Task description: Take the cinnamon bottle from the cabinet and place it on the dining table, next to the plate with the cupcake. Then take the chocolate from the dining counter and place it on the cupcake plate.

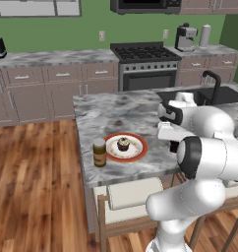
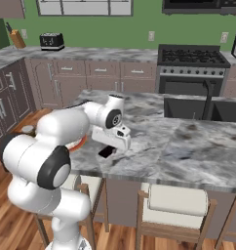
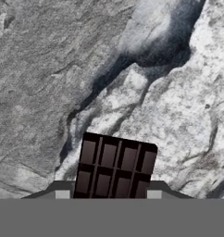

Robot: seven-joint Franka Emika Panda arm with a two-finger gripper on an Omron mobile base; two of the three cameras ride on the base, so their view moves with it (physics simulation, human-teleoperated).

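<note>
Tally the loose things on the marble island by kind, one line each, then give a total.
Jar: 1
Plate: 1
Cupcake: 1
Chocolate: 1
Total: 4

On the table (image 1: 106,113), mid-frame in the left base view, the cupcake (image 1: 123,143) sits on the plate (image 1: 139,148), the bottle (image 1: 99,153) just left of it.
</note>
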